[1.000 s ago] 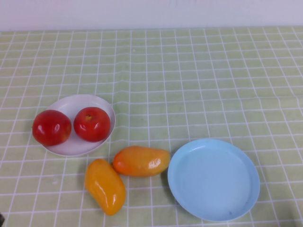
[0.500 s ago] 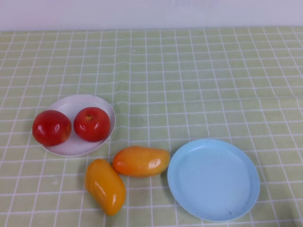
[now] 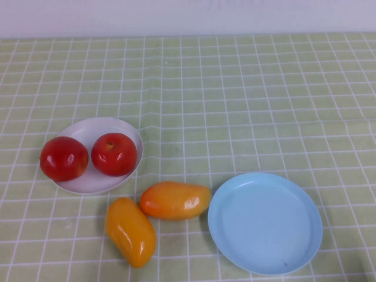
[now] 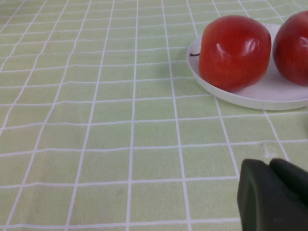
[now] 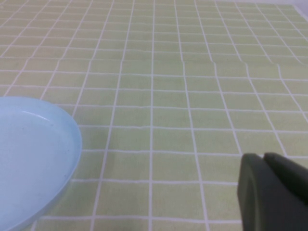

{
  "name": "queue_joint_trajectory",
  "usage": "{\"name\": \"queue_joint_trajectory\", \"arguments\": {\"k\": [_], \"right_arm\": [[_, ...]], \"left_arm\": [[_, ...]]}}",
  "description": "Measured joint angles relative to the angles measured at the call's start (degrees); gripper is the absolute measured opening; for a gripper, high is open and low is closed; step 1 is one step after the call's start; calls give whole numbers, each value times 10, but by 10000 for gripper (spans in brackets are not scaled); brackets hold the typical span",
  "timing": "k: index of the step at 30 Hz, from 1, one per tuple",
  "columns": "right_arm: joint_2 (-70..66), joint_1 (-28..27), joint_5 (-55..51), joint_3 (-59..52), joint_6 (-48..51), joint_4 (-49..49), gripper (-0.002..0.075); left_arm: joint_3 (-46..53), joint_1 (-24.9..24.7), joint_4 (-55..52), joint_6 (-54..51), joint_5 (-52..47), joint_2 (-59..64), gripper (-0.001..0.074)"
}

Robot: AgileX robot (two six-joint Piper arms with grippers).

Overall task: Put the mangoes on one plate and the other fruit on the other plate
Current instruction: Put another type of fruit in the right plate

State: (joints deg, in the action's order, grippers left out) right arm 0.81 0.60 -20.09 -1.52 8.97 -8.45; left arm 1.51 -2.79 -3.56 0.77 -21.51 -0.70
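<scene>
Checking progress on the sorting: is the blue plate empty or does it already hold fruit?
Empty. The blue plate holds nothing; both mangoes lie on the tablecloth beside it. The left gripper and right gripper are shut, holding nothing.

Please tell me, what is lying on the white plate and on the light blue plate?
The white plate holds two red fruits, which cover part of its floor. The light blue plate holds nothing.

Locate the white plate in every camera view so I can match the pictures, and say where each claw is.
High view: white plate at left, mid-height, carrying both red fruits; neither claw shows.
Left wrist view: the plate at the upper right edge, both fruits on it; left claw, shut, at the lower right corner.
Right wrist view: not in it; right claw, shut, beside the light blue plate.
Shared landmark: the green checked cloth.
</scene>
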Motion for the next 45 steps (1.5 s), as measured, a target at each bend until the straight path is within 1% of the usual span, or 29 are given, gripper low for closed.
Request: {"name": "queue_joint_trajectory", "arguments": {"k": [25, 27, 33, 34, 38, 41, 45], "right_arm": [[0, 0, 3, 0, 0, -7, -17], [0, 0, 18, 0, 0, -41, -17], [0, 0, 110, 0, 0, -236, -17], [0, 0, 126, 0, 0, -283, -17], [0, 0, 164, 0, 1, -369, -17], [0, 0, 145, 4, 1, -402, -17], [-37, 0, 43, 77, 1, -395, -17]], "left_arm": [[0, 0, 0, 0, 0, 0, 4], [0, 0, 0, 0, 0, 0, 4], [0, 0, 0, 0, 0, 0, 4], [0, 0, 0, 0, 0, 0, 4], [0, 0, 0, 0, 0, 0, 4], [0, 0, 0, 0, 0, 0, 4], [0, 0, 0, 0, -1, 0, 4]]}}
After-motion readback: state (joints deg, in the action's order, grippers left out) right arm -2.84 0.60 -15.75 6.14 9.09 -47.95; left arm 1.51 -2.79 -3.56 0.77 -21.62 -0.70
